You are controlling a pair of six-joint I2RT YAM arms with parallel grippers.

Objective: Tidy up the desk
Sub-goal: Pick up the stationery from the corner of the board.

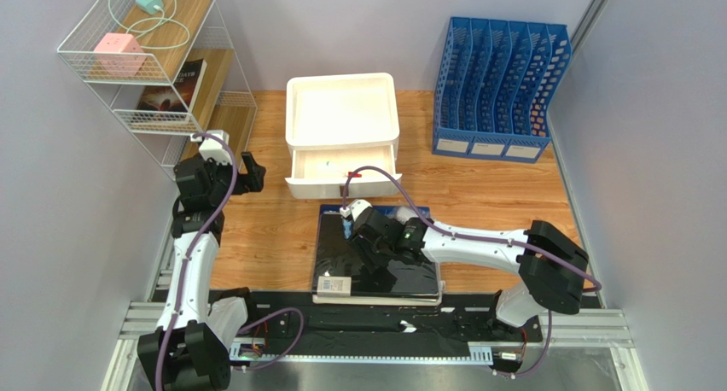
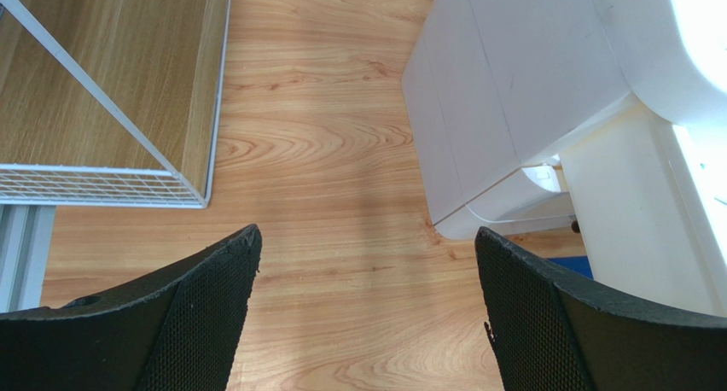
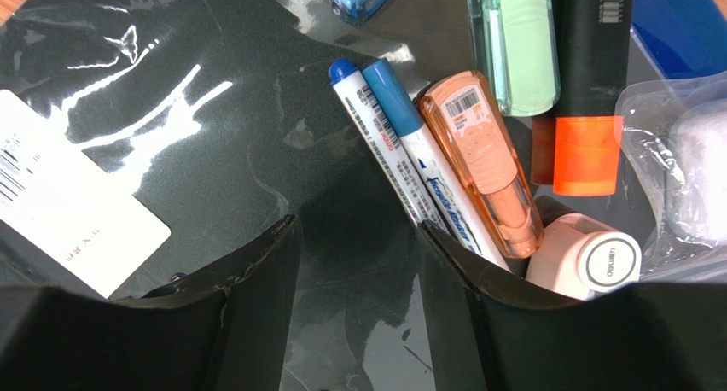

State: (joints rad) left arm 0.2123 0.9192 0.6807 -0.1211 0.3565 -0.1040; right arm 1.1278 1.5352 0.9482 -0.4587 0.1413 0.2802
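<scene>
Desk [image 1: 503, 195] of light orange-brown wood, with plank seams and swirling grain, fills the middle of the top view between grey walls, far larger than all it carries. At 10 o'clock stands a white wire shelf [image 1: 223, 75] with small wooden boards, and at 1 o'clock a blue file rack [image 1: 499, 88]. A white drawer unit [image 1: 341, 109] sits at 12 o'clock with its drawer [image 1: 341, 165] pulled out. At 6 o'clock lies a black folder [image 1: 384, 276] in shiny wrap. The left gripper [image 2: 367, 246] hangs over bare wood between shelf and drawer unit, jaws spread wide and holding nothing. The right gripper [image 3: 358, 229] is low over the folder, jaws moderately parted and empty; at its 1 o'clock lie two blue-capped markers [image 3: 401, 143] beside an orange correction tape [image 3: 482, 152]
</scene>
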